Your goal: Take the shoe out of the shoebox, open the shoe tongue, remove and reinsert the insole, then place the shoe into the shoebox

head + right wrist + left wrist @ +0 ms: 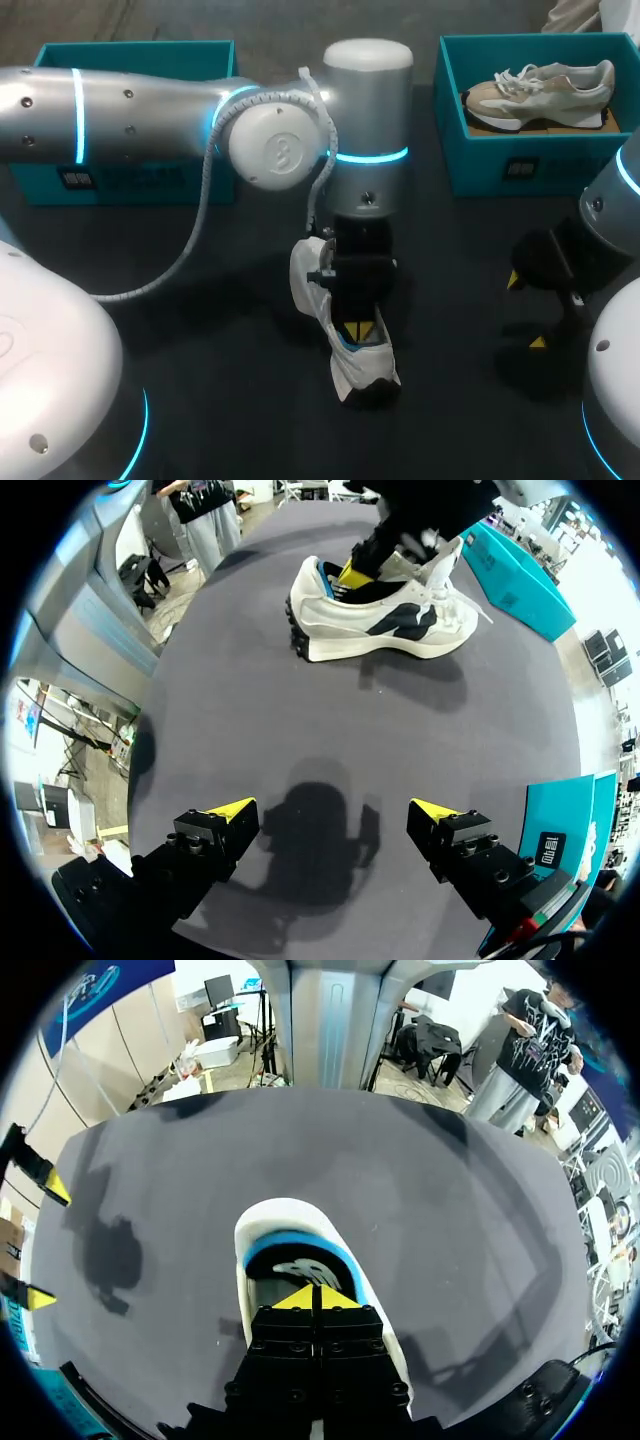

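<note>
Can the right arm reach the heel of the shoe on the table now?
Probably yes: bare table lies between its open jaws and the shoe; the left jaws are inside the opening.

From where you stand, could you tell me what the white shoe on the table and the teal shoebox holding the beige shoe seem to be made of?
The white low-top shoe looks like matte fabric with a dark smoother side panel and ridged rubbery sole. The teal shoebox seems matte cardboard: thin flat walls, no shine.

Left pincer (312,1298), 2 tips together; right pincer (332,810), 2 tips wide apart.
</note>
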Tool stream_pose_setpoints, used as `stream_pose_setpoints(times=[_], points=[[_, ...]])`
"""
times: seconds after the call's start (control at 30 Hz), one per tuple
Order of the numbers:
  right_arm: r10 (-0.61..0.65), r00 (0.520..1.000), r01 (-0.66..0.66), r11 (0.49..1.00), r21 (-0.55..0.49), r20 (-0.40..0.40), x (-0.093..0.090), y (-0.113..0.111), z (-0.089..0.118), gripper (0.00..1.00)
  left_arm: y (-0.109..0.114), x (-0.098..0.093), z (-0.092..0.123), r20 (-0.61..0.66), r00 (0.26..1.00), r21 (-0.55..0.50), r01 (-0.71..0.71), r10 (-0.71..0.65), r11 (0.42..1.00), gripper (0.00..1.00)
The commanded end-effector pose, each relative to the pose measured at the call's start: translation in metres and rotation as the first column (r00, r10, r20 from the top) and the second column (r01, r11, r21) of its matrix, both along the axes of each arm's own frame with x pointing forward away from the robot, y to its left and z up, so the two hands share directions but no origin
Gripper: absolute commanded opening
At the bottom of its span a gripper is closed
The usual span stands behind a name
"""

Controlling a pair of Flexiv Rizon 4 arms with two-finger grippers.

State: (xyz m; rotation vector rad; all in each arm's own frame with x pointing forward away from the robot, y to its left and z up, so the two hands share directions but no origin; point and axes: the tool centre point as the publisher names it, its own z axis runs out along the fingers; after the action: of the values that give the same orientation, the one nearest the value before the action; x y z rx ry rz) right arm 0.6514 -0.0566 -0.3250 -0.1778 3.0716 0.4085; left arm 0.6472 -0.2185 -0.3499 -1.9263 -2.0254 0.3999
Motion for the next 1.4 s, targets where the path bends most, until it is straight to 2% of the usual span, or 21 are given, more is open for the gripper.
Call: stream_pose_setpoints(times=[0.03,0.27,0.7,0.83,1.2,1.4], points=[[-0.001,1.0,0.001,1.0,-0.003,0.002,-0.001,0.0,-0.001,1.0,0.017,-0.001,0.02,0.022,1.0,-0.02,0.001,-0.001,1.0,0.0],[-0.001,1.0,0.001,1.0,-0.003,0.002,-0.001,0.0,-0.001,1.0,0.019,-0.011,0.015,0.0,0.999,0.003,0.049,-0.049,0.999,0.0],[-0.001,1.0,0.001,1.0,-0.003,0.002,-0.001,0.0,-0.001,1.0,0.006,-0.018,-0.02,0.014,0.999,0.034,0.044,-0.044,0.998,0.0],[-0.001,1.0,0.001,1.0,-0.003,0.002,-0.001,0.0,-0.001,1.0,0.005,-0.015,-0.023,0.027,0.999,0.031,0.017,-0.018,0.999,0.0],[-0.001,1.0,0.001,1.0,-0.003,0.002,-0.001,0.0,-0.001,1.0,0.003,-0.015,-0.014,0.022,1.0,0.026,0.01,-0.011,1.0,0.0],[-0.001,1.0,0.001,1.0,-0.003,0.002,-0.001,0.0,-0.001,1.0,0.003,-0.022,-0.028,0.016,1.0,0.056,0.019,-0.02,0.998,0.0]])
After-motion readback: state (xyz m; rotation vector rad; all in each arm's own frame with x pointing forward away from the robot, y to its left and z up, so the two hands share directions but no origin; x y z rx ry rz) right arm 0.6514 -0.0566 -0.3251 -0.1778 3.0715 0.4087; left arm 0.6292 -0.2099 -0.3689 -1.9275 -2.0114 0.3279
